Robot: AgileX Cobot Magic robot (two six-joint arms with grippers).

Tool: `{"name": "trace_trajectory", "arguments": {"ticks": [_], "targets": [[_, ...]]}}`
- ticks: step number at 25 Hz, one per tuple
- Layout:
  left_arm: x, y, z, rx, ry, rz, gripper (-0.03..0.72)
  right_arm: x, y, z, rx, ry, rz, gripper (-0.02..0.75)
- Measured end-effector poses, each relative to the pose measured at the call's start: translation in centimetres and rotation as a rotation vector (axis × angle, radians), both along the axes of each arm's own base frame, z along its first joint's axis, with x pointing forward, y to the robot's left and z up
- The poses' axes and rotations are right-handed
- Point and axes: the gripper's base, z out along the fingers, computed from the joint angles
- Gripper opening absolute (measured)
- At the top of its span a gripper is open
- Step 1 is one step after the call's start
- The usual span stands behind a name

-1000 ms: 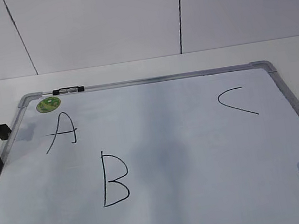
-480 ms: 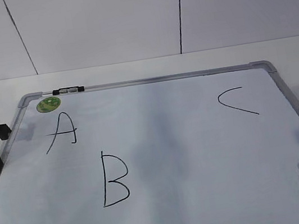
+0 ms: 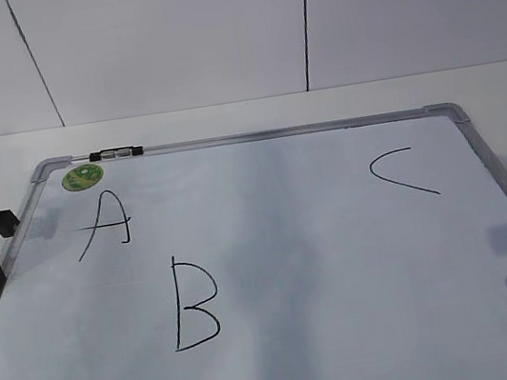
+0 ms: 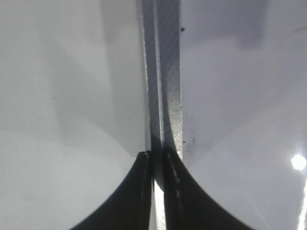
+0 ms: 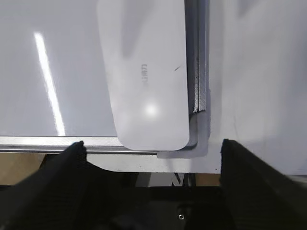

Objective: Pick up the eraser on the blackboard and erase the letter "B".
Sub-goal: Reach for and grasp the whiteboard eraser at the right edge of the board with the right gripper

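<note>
Eraser [image 5: 146,72] lies flat in the near right corner of the blackboard [image 3: 342,263], snug against the frame, so it is easy to reach from above. The right gripper [image 5: 153,153] hangs over it with its fingers spread wide and holds nothing. The left gripper [image 4: 158,158] is pinched closed and empty, parked by the left frame. The letter "B" [image 3: 192,302] sits well away, not yet wiped.

We see the eraser [image 5: 146,72] as smooth, glossy white plastic. The blackboard [image 3: 342,263] looks slick and reflective; at its 3 o'clock edge runs a matt grey metal frame [image 5: 197,62] with fine ridged texture.
</note>
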Motion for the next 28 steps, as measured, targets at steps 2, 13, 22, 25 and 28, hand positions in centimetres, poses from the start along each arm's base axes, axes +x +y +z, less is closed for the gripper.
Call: {"name": "trace_trajectory", "arguments": {"ticks": [2, 13, 22, 25, 28], "targets": [[0.0, 0.0, 0.0, 0.000, 0.000, 0.000, 0.022, 0.4, 0.0, -0.6, 0.000, 0.034, 0.008, 0.680], [0.0, 0.0, 0.0, -0.001, 0.000, 0.001, 0.021, 2.5, 0.5, -3.1, 0.032, 0.111, 0.011, 0.680], [0.0, 0.0, 0.0, -0.001, 0.000, 0.001, 0.021, 3.7, 1.6, -4.6, 0.001, 0.116, 0.070, 0.680], [0.0, 0.0, 0.0, -0.001, 0.000, 0.001, 0.021, 4.0, 1.4, -5.0, -0.024, 0.114, 0.077, 0.680], [0.0, 0.0, 0.0, -0.001, 0.000, 0.001, 0.021, 4.3, 1.4, -5.5, -0.031, 0.121, 0.074, 0.680]]}}
